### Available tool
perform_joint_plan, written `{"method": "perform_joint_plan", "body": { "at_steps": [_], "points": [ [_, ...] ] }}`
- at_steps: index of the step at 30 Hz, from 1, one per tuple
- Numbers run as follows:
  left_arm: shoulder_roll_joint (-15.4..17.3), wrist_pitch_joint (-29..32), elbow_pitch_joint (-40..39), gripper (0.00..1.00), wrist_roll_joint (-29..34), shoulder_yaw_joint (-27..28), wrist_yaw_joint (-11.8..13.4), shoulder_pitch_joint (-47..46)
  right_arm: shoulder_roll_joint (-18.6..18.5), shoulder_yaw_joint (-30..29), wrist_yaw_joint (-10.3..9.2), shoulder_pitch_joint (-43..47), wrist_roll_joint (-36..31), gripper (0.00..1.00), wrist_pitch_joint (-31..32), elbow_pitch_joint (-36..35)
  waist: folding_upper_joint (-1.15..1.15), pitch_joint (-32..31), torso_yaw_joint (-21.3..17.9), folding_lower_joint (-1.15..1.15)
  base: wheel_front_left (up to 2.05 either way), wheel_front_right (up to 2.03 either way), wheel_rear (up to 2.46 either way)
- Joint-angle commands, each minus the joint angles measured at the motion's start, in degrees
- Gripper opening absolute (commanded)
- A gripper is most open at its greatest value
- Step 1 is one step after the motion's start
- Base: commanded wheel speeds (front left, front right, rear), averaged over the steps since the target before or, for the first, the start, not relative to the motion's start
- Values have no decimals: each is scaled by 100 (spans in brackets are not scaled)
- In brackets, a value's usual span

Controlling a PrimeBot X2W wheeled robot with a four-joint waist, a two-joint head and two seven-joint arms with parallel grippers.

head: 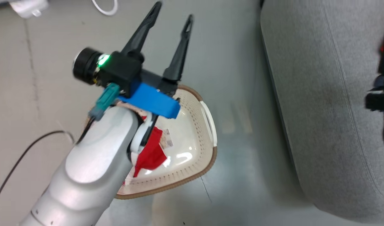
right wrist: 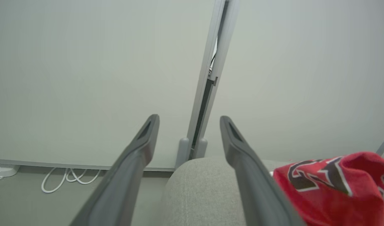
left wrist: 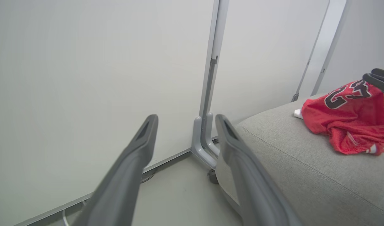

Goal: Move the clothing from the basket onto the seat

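Note:
The cream basket (head: 207,163) stands on the floor with one red garment (head: 151,153) lying on its bottom beside the paper label (head: 166,138); my left forearm hides part of it. My left gripper (head: 173,11) hangs open and empty above the basket's far side, fingers pointing away over the floor. The grey seat (head: 320,94) lies to the right. On the seat (left wrist: 305,163) rests the red jersey (left wrist: 345,122) with black-and-white lettering. My right gripper (right wrist: 189,117) is open and empty over the seat (right wrist: 204,191), with the jersey (right wrist: 336,188) just to its right.
A dark part of my right arm (head: 380,94) shows blurred at the seat's right edge. A black cable (head: 22,153) and a white cable (head: 105,9) lie on the floor. Pale partition panels with a grey post (left wrist: 207,94) stand behind the seat.

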Motion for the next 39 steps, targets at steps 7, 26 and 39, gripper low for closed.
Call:
{"method": "perform_joint_plan", "body": {
  "at_steps": [7, 26, 39],
  "points": [
    [-75, -16, -303, 100, 330, 1095, -64, 1148, 246, 703, -2, 438, -11, 100, -1, 101, 0, -1106, 721, 1, 0, 0, 0],
    [-560, -17, -480, 100, 1121, 2935, -734, 3701, 877, 912, -2, 2191, 109, 100, -1, 418, 0, -2742, 1099, 1, 0, 0, 0],
    [-690, -17, -525, 100, 1382, 3428, -1123, 4529, 1126, 779, -2, 2997, 185, 100, -1, 360, 0, -3121, 1097, 1, 0, 0, 0]
  ]
}}
